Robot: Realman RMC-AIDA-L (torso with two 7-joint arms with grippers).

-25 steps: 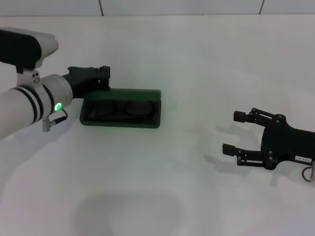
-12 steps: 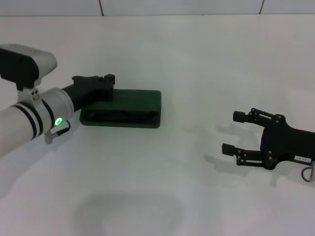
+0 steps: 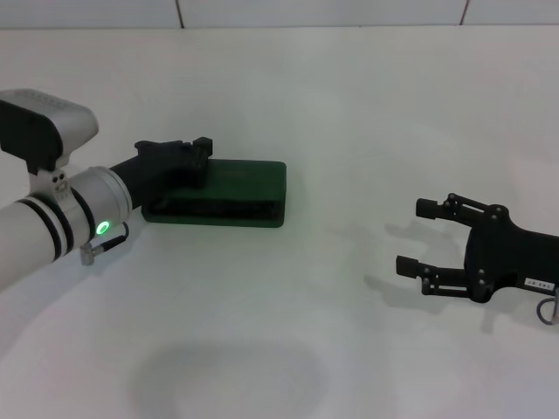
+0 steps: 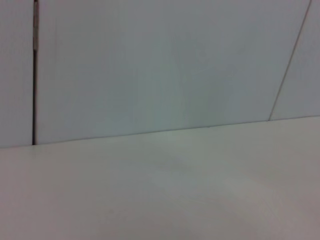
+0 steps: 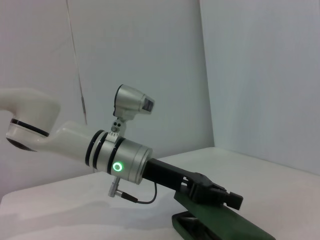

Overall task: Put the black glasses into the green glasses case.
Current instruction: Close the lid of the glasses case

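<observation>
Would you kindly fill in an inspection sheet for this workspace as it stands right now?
Surface: white table, plain; a faint shadow at its near edge.
Job's things: green glasses case lies nearly shut; the black glasses are not visible, so their place cannot be confirmed.
Clutter: nothing seen.
Grippers: left gripper presses on the case lid at its left end; fingers' state unclear. Right gripper rests apart at the right, fingers open, empty.
Cables: thin wire under the left wrist; a small loop at the right wrist.
Surroundings: pale panelled wall behind the table.
</observation>
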